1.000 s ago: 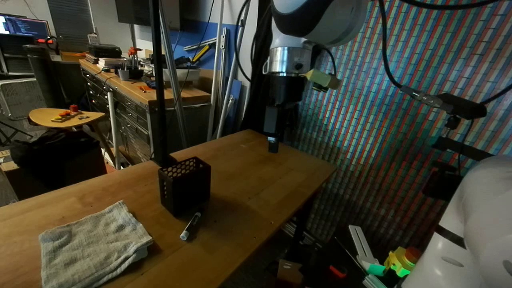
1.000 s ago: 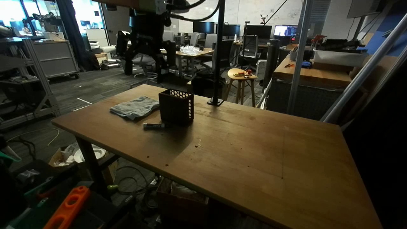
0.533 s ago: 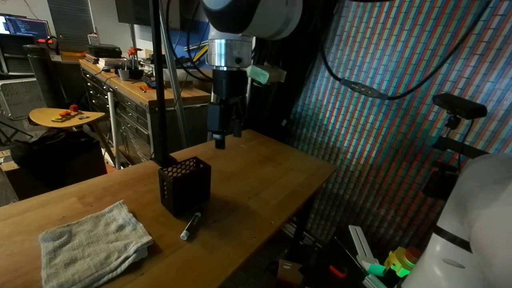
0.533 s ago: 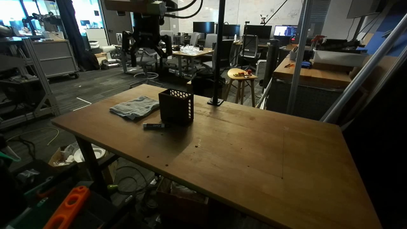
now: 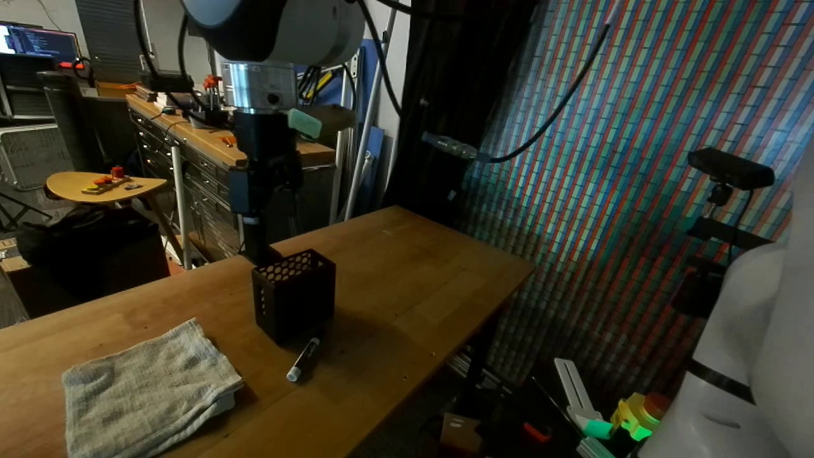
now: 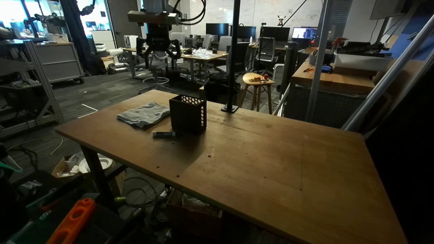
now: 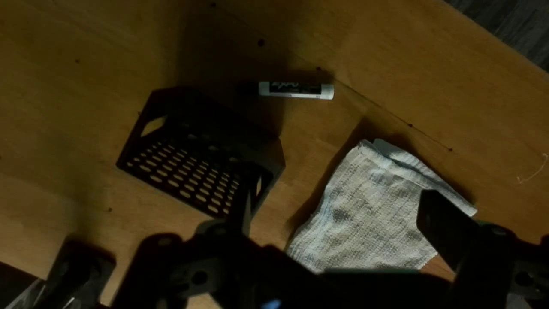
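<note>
We judge this positioning: our empty black gripper (image 7: 334, 208) hangs spread above the brown wooden worktop (image 6: 257, 144), inside its edges; grasping needs descent.

We see a dim table (image 6: 264, 162), white glare from far windows (image 6: 12, 9), soft dark shadows (image 7: 231, 51), a blurry, nearly black tool (image 7: 335, 204)

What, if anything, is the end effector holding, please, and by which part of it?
Nothing is held: the end effector has its jaws open with nothing between them. The marker, cloth and box all rest on the table.
</note>
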